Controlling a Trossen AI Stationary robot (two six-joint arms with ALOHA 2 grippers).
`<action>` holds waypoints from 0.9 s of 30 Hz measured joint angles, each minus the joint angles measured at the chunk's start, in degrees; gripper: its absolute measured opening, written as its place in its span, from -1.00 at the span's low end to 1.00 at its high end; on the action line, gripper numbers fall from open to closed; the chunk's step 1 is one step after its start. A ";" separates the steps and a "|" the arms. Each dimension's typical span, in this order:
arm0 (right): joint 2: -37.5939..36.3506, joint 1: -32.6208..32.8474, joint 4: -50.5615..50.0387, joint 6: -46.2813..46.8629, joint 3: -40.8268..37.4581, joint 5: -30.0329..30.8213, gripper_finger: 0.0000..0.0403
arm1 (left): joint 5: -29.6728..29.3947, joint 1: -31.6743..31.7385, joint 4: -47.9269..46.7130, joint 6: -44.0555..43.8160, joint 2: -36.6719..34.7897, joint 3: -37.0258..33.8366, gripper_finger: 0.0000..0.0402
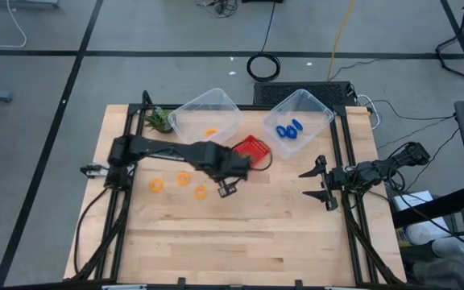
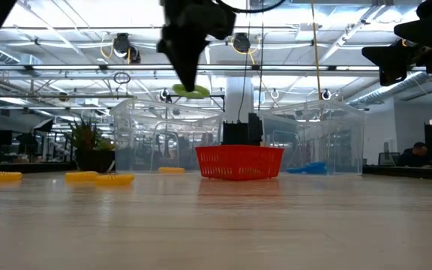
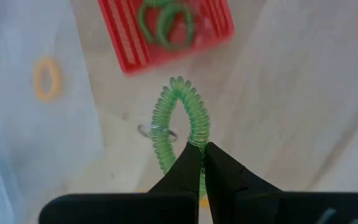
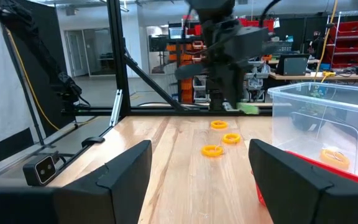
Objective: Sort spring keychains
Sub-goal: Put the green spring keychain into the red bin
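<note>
High view shows your left gripper [image 1: 226, 188] just short of the red basket [image 1: 252, 150], on its near side, jaws pinched shut on a green spring keychain [image 3: 178, 124]. That loop hangs lifted off the table, long axis pointing toward the basket, so carry it forward. Your right gripper [image 1: 319, 183] waits well to the basket's right, jaws apart and empty.

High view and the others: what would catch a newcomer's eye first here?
The left end effector is shut on a green spring keychain, dangling in the air just short of the red basket at the table's middle, where more green loops lie. Three orange keychains sit on the wood to its left. The right end effector waits open near the table's right edge.
</note>
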 joint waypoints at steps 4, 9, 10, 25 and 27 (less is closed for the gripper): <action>0.00 0.00 0.00 0.00 0.00 0.00 0.27 | -1.13 2.29 -0.85 4.71 5.05 6.91 -0.97; -0.02 0.00 0.01 0.00 -0.01 0.00 0.27 | -2.69 5.51 0.15 9.27 9.73 11.68 -0.97; -0.02 0.00 0.00 0.00 0.00 0.00 0.27 | -3.05 6.20 0.81 10.07 10.47 11.95 -0.97; -0.02 0.00 0.00 0.00 -0.01 0.00 0.27 | -2.23 10.11 8.78 17.71 15.68 12.06 -0.97; 0.00 0.00 0.00 0.00 0.00 0.00 0.27 | -2.26 10.08 9.27 18.82 16.22 12.08 -0.97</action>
